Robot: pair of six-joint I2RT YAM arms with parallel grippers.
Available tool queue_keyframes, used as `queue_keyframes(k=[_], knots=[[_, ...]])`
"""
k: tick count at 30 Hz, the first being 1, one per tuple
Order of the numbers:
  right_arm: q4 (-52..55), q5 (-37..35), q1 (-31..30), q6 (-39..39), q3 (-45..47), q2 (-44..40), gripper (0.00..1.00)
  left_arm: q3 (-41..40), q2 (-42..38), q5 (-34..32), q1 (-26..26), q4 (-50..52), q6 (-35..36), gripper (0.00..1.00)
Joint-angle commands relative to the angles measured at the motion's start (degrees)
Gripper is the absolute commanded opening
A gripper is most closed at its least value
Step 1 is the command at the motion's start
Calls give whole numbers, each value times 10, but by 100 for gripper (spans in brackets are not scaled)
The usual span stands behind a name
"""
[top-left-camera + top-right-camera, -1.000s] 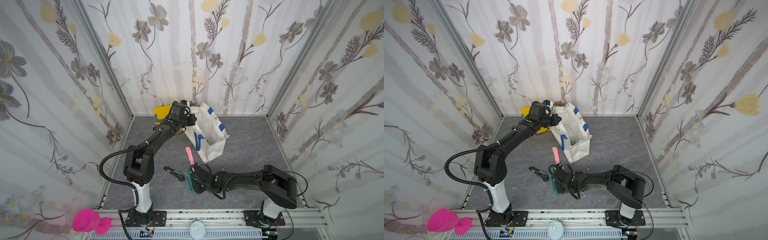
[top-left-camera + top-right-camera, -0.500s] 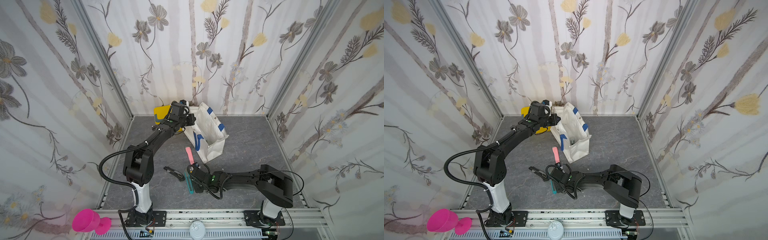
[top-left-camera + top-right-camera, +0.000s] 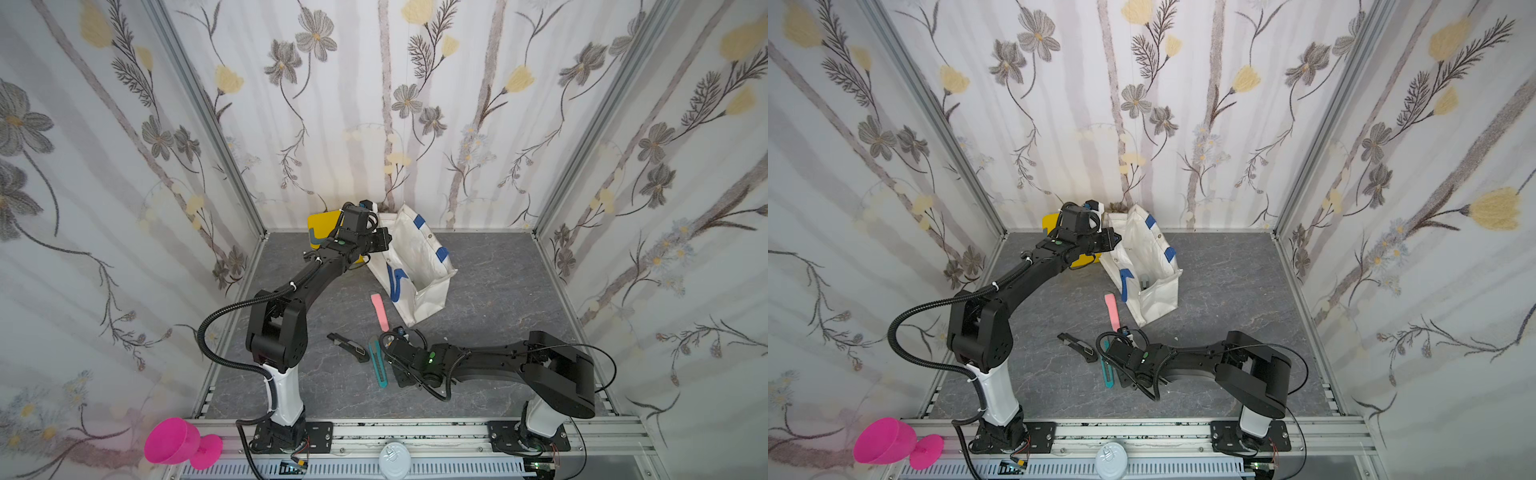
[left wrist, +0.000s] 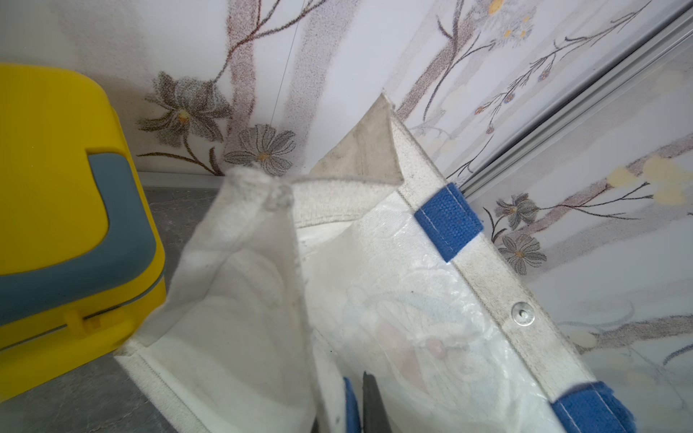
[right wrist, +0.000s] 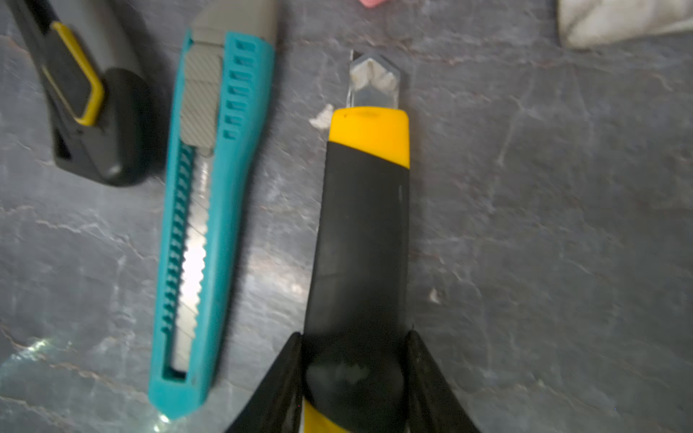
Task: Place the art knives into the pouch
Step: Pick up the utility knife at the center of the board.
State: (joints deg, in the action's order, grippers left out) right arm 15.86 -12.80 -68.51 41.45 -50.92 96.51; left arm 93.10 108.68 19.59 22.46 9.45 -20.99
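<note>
While clamping knife [image 5: 362, 225] by black handle, down on table [image 5: 525, 225] beside teal cutter [image 5: 210, 225]: right gripper [image 5: 354, 333], pick-up step.
Next calls for lift and carry to pouch [image 3: 419, 257] mouth. Farther back, left gripper [image 3: 380, 243] pinched on pouch rim, propping it open; something grey [image 3: 1144, 281] inside, unclear. Behind, yellow box [image 3: 322, 224] shut.

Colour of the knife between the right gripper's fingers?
Black knife with yellow ends; the right wrist view shows it best.
</note>
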Motion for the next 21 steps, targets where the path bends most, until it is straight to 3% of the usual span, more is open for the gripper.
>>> queue_keyframes(k=[1, 21], knots=[[-3, -18, 1, 17, 14, -33, 38, -1, -4, 8, -1, -22, 0, 0], [-94, -49, 16, 13, 110, -210, 34, 32, 22, 2, -2, 0, 6, 0]])
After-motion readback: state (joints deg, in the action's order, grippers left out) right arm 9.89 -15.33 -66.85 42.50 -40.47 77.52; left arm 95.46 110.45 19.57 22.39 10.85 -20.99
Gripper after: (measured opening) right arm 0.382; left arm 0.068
